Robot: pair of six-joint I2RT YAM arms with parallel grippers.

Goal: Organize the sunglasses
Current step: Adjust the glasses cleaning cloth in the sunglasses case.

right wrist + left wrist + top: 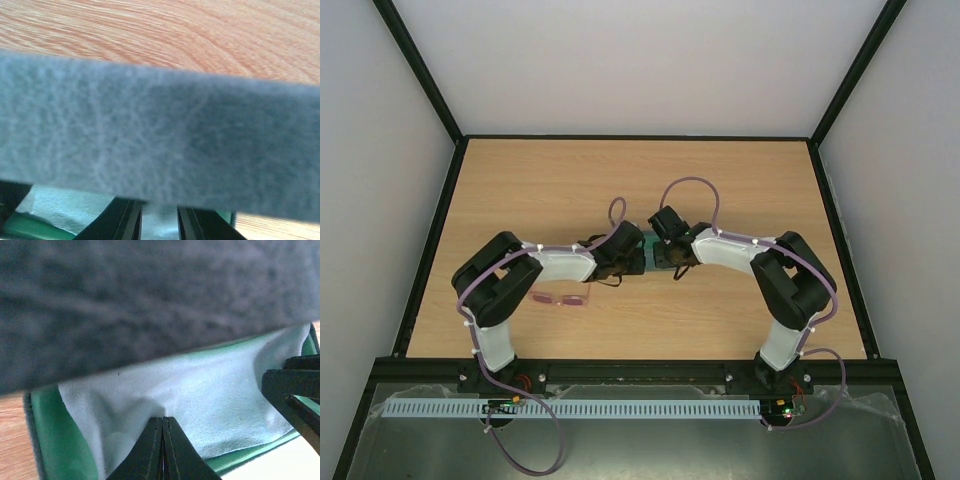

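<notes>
From above, both arms met over the case (653, 243), the left gripper (625, 262) at its left end and the right gripper (668, 256) at its right. The sunglasses (563, 298) lay untouched on the table (740, 190), left of the case. My left wrist view showed that claw pinched shut on the cloth (200, 395) inside the case, under the raised lid (125, 305). In the right wrist view the lid hid the tips of the narrowly parted fingers (127, 222), so I couldn't tell their grip; I judged that stowing the cloth was the step in hand, and that the next move called for laying it flat and letting go.
</notes>
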